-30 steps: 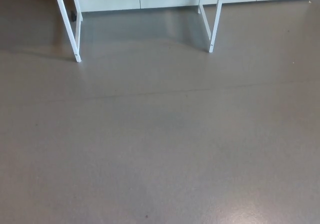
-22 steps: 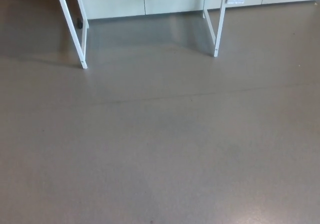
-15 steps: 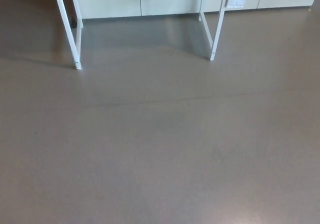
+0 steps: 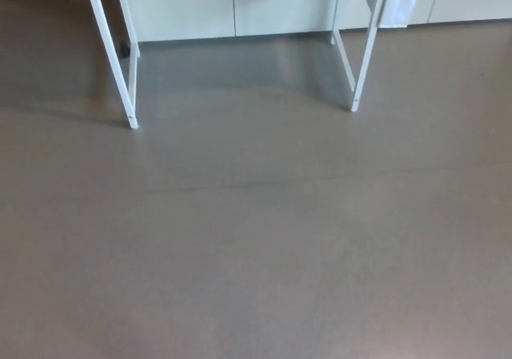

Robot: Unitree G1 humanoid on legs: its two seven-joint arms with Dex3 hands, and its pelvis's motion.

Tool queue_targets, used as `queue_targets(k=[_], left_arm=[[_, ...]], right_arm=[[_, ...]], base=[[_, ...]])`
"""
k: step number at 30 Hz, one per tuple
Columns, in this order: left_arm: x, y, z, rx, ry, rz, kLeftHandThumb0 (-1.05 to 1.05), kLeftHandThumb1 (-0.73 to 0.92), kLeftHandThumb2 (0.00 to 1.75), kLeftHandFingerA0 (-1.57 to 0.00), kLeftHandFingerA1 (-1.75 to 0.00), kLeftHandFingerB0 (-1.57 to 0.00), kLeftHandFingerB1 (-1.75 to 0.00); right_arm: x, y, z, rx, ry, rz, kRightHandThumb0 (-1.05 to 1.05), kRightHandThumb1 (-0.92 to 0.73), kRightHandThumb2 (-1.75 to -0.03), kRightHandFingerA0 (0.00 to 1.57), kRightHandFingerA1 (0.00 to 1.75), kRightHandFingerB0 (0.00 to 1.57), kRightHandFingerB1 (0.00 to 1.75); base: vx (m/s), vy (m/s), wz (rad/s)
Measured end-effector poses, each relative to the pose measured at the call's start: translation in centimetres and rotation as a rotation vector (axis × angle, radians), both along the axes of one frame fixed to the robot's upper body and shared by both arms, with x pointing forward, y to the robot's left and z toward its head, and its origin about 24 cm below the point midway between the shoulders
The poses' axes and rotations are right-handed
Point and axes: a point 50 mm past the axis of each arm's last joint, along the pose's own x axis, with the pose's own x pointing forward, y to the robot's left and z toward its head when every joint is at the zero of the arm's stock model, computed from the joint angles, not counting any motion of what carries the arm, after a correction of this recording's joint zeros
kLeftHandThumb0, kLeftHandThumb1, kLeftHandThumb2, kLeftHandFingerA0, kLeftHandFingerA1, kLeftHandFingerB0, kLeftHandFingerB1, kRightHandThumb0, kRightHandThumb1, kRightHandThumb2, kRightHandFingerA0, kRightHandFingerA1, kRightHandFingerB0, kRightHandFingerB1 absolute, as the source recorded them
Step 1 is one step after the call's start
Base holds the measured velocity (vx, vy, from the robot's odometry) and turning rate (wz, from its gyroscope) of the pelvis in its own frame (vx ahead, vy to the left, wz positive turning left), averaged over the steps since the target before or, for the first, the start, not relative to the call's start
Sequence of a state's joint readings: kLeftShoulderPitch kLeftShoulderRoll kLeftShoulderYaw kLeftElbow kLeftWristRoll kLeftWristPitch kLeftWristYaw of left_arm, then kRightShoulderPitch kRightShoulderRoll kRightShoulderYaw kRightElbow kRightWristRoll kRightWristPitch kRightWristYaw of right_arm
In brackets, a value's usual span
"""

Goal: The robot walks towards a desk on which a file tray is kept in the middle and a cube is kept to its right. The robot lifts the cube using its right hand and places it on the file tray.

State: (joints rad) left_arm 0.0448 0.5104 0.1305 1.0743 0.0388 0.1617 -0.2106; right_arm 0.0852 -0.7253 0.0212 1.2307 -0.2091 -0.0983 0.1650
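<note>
Grey-brown floor runs to white desk legs (slanted) before pale cabinets.

Only the lower frame of the desk is seen, along the top edge of the head view. Thin white legs are shown at its left and right sides, slanted inward toward their feet in the picture. The feet are planted on the floor. The desktop is cut off by the frame.
</note>
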Motion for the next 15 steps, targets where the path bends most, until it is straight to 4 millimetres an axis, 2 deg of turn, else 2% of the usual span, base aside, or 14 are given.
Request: queue_targets(k=[1,2,3,6,7,8,9,10,11,12,14,15], left_arm=[[0.1,-0.1,-0.1,-0.004,-0.003,-0.001,-0.61,0.46,1.16,-0.09,-0.65,0.00,-0.59],[0.4,-0.2,0.0,-0.005,-0.009,-0.001,-0.61,0.46,1.16,-0.09,-0.65,0.00,-0.59],[0.4,-0.2,-0.1,-0.006,-0.008,0.000,-0.61,0.45,1.16,-0.10,-0.66,0.00,-0.59],[0.3,-0.1,-0.1,-0.008,-0.005,0.005,-0.62,0.49,1.19,-0.09,-0.66,0.00,-0.59],[0.4,-0.2,0.0,-0.008,-0.011,0.000,-0.63,0.49,1.19,-0.08,-0.66,0.00,-0.59],[0.5,-0.2,0.0,-0.008,-0.016,-0.003,-0.62,0.50,1.19,-0.09,-0.65,0.00,-0.59],[0.6,-0.2,0.1,-0.007,-0.021,-0.006,-0.61,0.52,1.20,-0.10,-0.66,0.00,-0.59],[0.7,-0.2,0.2,-0.007,-0.025,-0.010,-0.61,0.52,1.20,-0.10,-0.66,0.00,-0.59],[0.8,-0.2,0.2,-0.007,-0.032,-0.015,-0.61,0.56,1.23,-0.09,-0.66,0.00,-0.59],[0.9,-0.3,0.3,-0.008,-0.036,-0.018,-0.60,0.54,1.22,-0.09,-0.66,0.00,-0.59],[1.0,-0.3,0.4,-0.007,-0.040,-0.022,-0.60,0.54,1.22,-0.09,-0.66,0.00,-0.59],[1.2,-0.4,0.4,-0.011,-0.044,-0.026,-0.59,0.53,1.22,-0.11,-0.66,0.00,-0.58]], right_arm=[[0.1,-0.1,0.2,-0.009,0.003,0.006,-0.91,-0.63,-0.80,0.07,0.51,0.00,0.20],[0.1,-0.2,0.2,-0.015,0.008,0.011,-0.91,-0.63,-0.80,0.07,0.51,0.00,0.20],[0.1,-0.2,0.2,-0.015,0.004,0.008,-0.88,-0.63,-1.02,0.08,0.55,0.01,0.24],[0.0,-0.2,0.2,-0.021,-0.001,0.005,-0.82,-0.59,-0.99,0.05,0.45,0.00,0.26],[0.0,-0.2,0.3,-0.021,-0.007,0.000,-0.89,-0.62,-1.01,0.06,0.33,0.01,0.20],[0.0,-0.3,0.3,-0.020,-0.014,-0.007,-0.85,-0.61,-1.02,0.10,0.32,0.00,0.23],[0.0,-0.3,0.3,-0.019,-0.016,-0.011,-0.91,-0.62,-1.01,0.10,0.40,0.00,0.24],[-0.1,-0.3,0.3,-0.020,-0.015,-0.015,-0.91,-0.62,-1.01,0.10,0.40,0.00,0.24],[-0.2,-0.3,0.2,-0.021,-0.011,-0.019,-0.85,-0.76,-0.63,0.06,0.40,0.00,0.27],[-0.3,-0.3,0.2,-0.021,-0.009,-0.023,-0.91,-0.62,-1.01,0.12,0.43,0.00,0.22],[-0.7,-0.3,0.0,-0.018,0.004,-0.031,-0.86,-0.61,-1.02,0.07,0.42,0.00,0.25],[-0.8,-0.3,0.0,-0.017,0.009,-0.032,-0.86,-0.62,-1.03,0.09,0.54,0.00,0.25]], base=[[0.25,-0.419,0.19],[0.27,-0.179,-0.02],[0.22,-0.143,0.05],[0.15,-0.077,-0.04],[0.15,-0.010,-0.09],[0.14,0.015,-0.14],[0.15,0.055,-0.19],[0.18,0.102,-0.17],[0.21,0.104,-0.15],[0.21,0.136,-0.08],[0.34,0.152,-0.16],[0.34,0.237,0.02]])
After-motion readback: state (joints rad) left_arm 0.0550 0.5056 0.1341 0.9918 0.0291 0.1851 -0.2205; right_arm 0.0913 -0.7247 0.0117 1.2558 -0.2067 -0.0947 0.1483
